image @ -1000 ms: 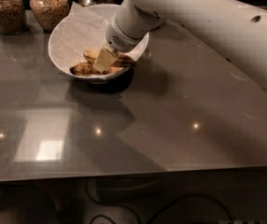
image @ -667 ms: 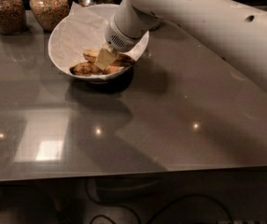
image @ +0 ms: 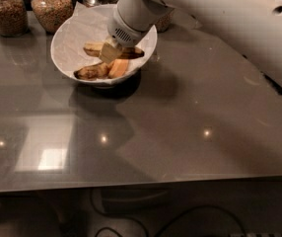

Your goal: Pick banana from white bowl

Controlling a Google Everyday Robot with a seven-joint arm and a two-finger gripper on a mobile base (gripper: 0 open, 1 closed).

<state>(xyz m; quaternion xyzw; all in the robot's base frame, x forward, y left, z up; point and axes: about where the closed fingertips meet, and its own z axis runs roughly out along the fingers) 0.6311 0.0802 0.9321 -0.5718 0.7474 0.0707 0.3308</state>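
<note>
Lifted a touch since a second ago, the gripper (image: 110,52) hangs inside the white bowl (image: 58,46), right over the banana (image: 132,53), likely aiming mid-length; whether it grips, I cannot tell; just nearer than it lie an orange banana (image: 119,68) and a spotted banana (image: 89,73), three in all; two grain jars (image: 4,11) stand beyond-left on the table (image: 180,122).
</note>
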